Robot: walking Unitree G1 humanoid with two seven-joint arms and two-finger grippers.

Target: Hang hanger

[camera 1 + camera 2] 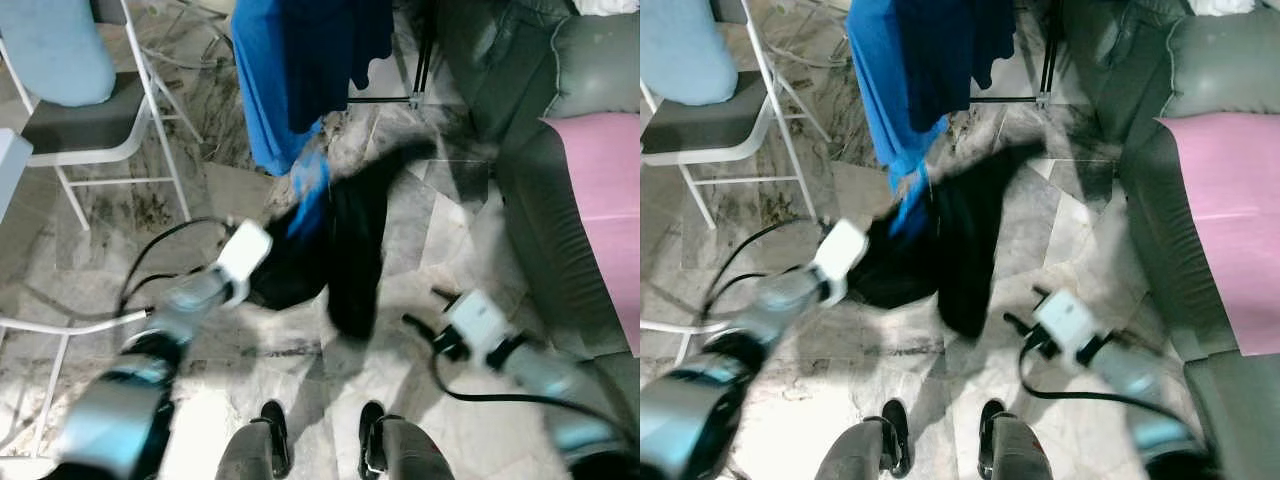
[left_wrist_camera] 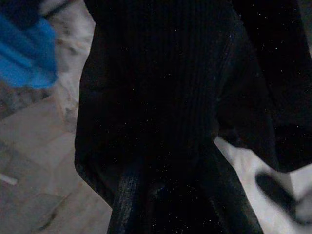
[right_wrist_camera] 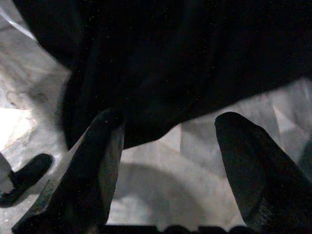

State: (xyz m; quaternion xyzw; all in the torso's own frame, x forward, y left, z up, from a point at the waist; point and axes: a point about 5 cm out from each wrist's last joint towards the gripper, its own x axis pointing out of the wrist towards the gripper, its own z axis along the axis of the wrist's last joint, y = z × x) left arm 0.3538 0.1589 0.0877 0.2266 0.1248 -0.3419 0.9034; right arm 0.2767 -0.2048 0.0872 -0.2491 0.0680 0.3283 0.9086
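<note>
My left pincer point(image 2: 165, 195) pinches the black cloth point(image 1: 345, 250).
My right pincer point(image 3: 165, 146) is wide open under it, holding nothing.

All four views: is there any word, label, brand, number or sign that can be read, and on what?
None. No text shows on the black garment, the blue clothes, the pink cloth or the folding chair. The eye views are motion-blurred, the wrist views dark.
</note>
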